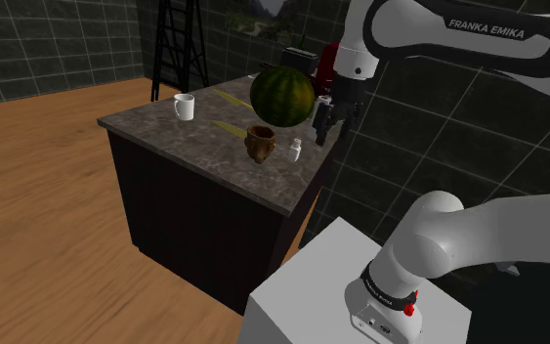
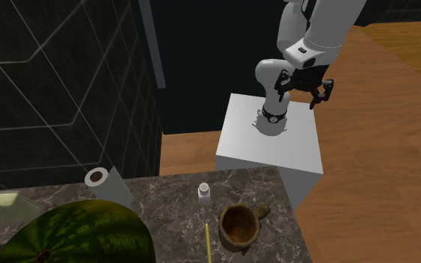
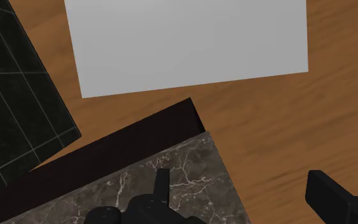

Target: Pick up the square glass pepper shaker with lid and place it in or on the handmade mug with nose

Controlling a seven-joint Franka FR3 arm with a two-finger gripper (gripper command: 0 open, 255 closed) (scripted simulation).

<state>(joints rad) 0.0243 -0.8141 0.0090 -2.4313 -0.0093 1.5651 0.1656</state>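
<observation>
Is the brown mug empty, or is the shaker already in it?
Empty. The second exterior view looks into the mug: nothing inside. The shaker stands apart on the counter.

A dark, pale-veined stone counter (image 1: 199, 156) on a dark cabinet (image 1: 180, 210) carries a white mug (image 1: 184, 107), a large watermelon (image 1: 282, 97), a brown mug (image 1: 260, 143) and, just beside it, a small pale shaker (image 1: 295, 149). A thin yellow stick (image 1: 232, 127), perhaps a pencil, lies near the brown mug.
</observation>
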